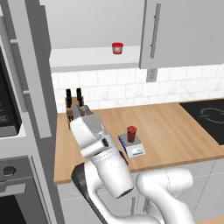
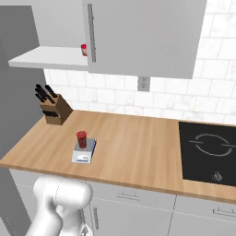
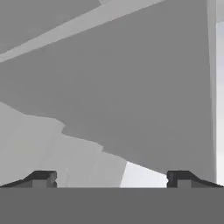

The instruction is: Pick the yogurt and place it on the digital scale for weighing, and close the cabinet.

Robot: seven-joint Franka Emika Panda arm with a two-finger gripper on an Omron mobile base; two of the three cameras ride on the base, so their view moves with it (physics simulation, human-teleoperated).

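While the jaws stand wide apart:
Gripper (image 3: 111,179): empty, facing grey panels
Yogurt (image 1: 131,133): upright on the digital scale (image 1: 132,146), on the counter (image 1: 175,127)
Cabinet (image 1: 183,30): left door open, brighter red cup (image 1: 117,48) on its shelf

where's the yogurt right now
The yogurt stands upright on the digital scale near the front edge of the wooden counter, right of the knife block in both base views.

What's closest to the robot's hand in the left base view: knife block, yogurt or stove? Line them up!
From the hand:
1. Knife block, just behind it, left.
2. Yogurt, on the scale, middle.
3. Stove, far right.
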